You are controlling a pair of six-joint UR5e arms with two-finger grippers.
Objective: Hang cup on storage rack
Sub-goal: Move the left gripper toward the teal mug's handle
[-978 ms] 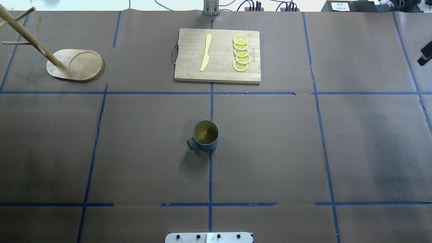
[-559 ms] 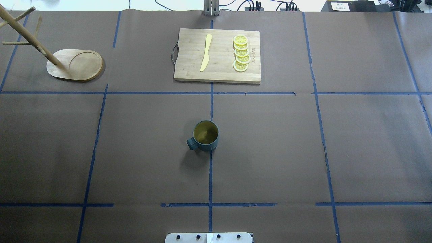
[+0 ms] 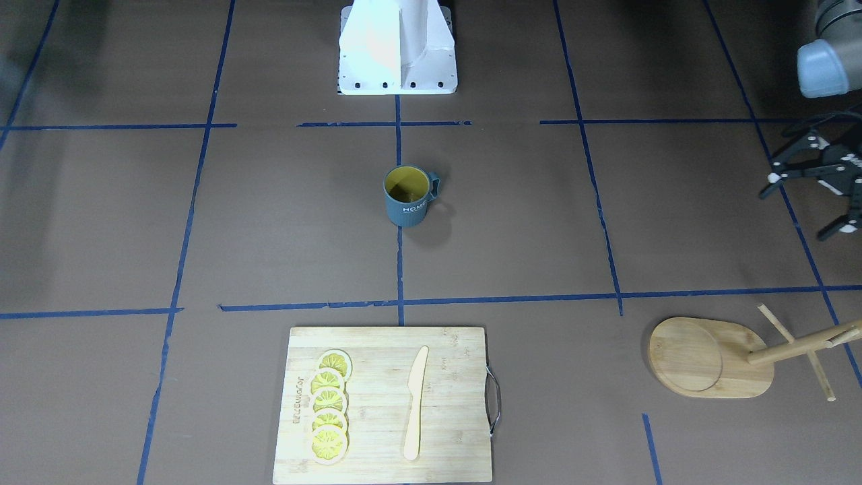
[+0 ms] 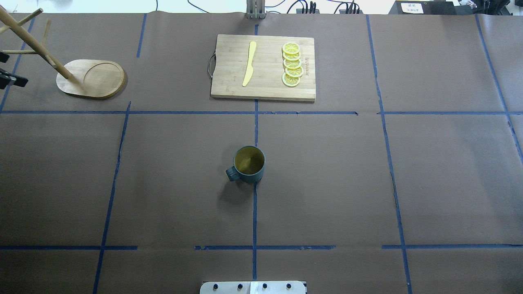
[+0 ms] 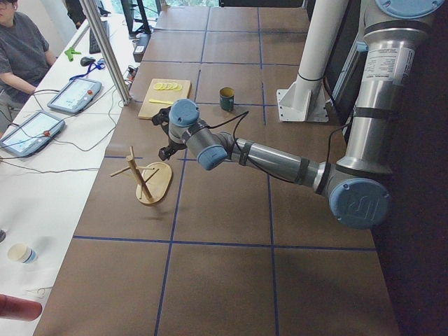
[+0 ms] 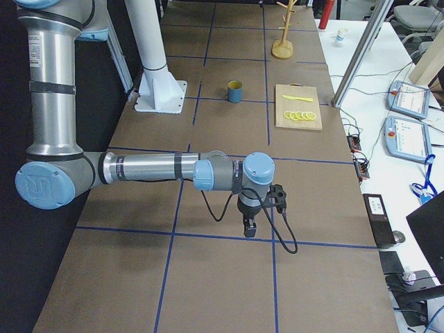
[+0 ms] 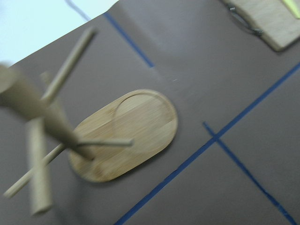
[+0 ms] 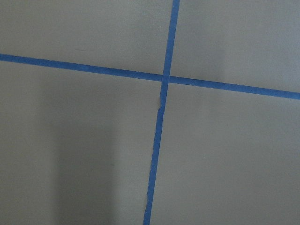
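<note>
The dark blue-grey cup [image 4: 249, 164] with a yellow inside stands upright mid-table, its handle toward the robot's left; it reads "HOME" in the front-facing view [image 3: 407, 195]. At the far left stands the bamboo storage rack [image 4: 96, 78], an oval base with a post and thin pegs, and nothing hangs on it. My left gripper [image 3: 800, 210] hovers beside the rack [image 3: 707, 357], open and holding nothing, far from the cup. The left wrist view looks down on the rack [image 7: 126, 136]. My right gripper [image 6: 250, 223] shows only in the exterior right view, open and holding nothing.
A cutting board [image 4: 263, 87] with a yellow knife [image 4: 249, 63] and several lemon slices [image 4: 291, 64] lies at the far middle. The white robot base [image 3: 397, 47] is at the near edge. A person [image 5: 21, 49] sits at a side table with tablets.
A black part of the right gripper at the overhead view's right edge went out of view. The left gripper's tips have come into view at the left edge, beside the rack. The cup has not moved.
</note>
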